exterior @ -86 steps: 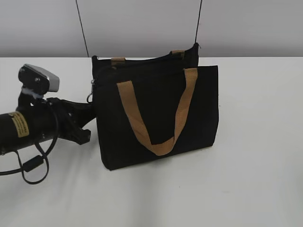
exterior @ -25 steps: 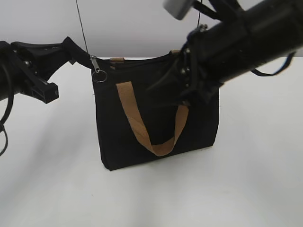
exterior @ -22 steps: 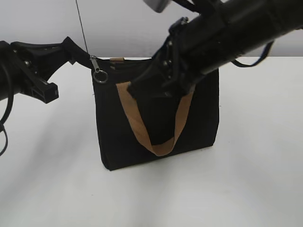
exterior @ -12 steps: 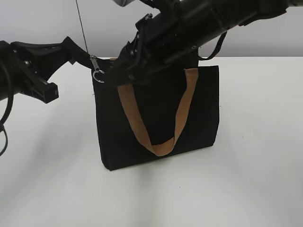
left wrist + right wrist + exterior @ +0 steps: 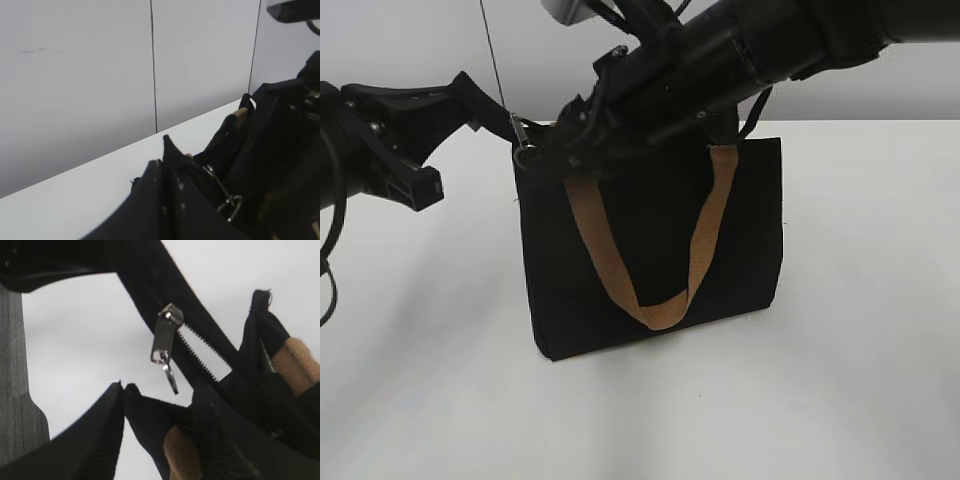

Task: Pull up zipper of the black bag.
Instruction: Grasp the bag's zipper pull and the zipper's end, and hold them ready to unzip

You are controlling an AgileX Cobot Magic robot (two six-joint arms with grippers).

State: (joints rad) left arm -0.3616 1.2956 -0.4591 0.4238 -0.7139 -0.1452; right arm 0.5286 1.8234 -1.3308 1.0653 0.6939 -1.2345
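Exterior view places the right end effector [image 5: 552,150] just beside the zipper [image 5: 523,134] pull at the black bag [image 5: 650,250] top-left corner, which the left end effector [image 5: 490,112] pinches; right wrist view shows its fingers [image 5: 107,410] apart under the dangling pull.

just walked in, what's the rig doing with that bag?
The left gripper pinches the top left corner of the black bag, holding the fabric taut. The right gripper has reached across to that corner, at the zipper pull. The pull hangs free just beyond its fingers, not yet grasped.
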